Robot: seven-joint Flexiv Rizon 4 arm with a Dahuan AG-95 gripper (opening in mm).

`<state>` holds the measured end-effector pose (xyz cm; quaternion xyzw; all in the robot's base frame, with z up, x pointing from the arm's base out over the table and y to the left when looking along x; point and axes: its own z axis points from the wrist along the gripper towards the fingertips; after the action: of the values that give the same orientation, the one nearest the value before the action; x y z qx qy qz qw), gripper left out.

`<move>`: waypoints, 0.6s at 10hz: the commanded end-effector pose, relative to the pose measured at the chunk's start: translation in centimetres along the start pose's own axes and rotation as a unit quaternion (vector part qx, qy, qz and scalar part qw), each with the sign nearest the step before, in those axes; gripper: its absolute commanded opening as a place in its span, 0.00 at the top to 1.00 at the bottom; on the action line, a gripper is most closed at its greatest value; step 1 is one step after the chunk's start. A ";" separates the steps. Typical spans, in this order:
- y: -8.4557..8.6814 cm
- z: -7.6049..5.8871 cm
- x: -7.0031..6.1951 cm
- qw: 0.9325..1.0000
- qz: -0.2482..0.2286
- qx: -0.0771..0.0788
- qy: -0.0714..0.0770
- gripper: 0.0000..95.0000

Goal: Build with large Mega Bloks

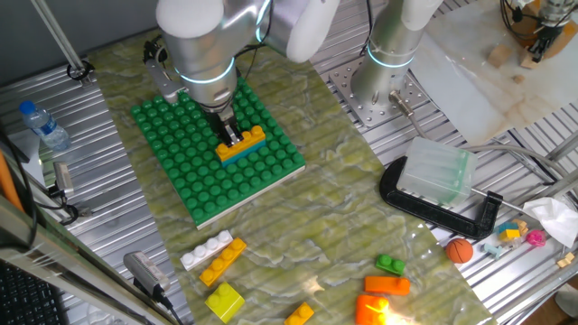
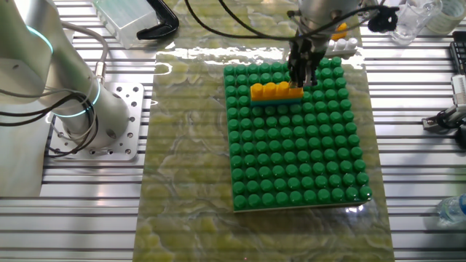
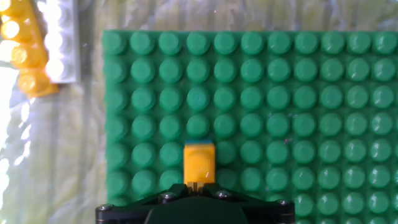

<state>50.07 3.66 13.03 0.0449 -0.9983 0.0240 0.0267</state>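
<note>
In the hand view the gripper (image 3: 198, 190) sits at the near edge, fingers closed in on the far end of a yellow-orange four-stud bar (image 3: 199, 163), most of which is hidden beneath the gripper, over the green studded baseplate (image 3: 311, 112). One fixed view shows that bar (image 1: 242, 143) stacked on a cyan bar (image 1: 246, 152), the pair standing near the middle of the baseplate (image 1: 181, 171), with the gripper (image 1: 233, 135) clamped at one end. My judgement is that the step in hand is seating the upper bar, so the push should go straight down and evenly; pressure at one end alone could leave the other end riding high. The fingers should open only once the bar sits flush, then lift vertically to avoid dragging it loose. Farther off, past the baseplate's far left corner, a white bar (image 3: 61, 43) and another yellow-orange bar (image 3: 23, 50) lie touching side by side on the mottled mat (image 3: 50, 155), ready for later picks.
</note>
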 end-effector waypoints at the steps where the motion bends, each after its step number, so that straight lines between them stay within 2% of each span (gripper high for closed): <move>1: 0.0 0.0 -0.2 1.000 -0.004 -0.002 0.004 1.00; 6: 0.1 0.5 -0.9 1.000 -0.006 -0.005 0.013 1.00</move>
<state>50.96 3.85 12.71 0.0508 -0.9976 0.0200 0.0423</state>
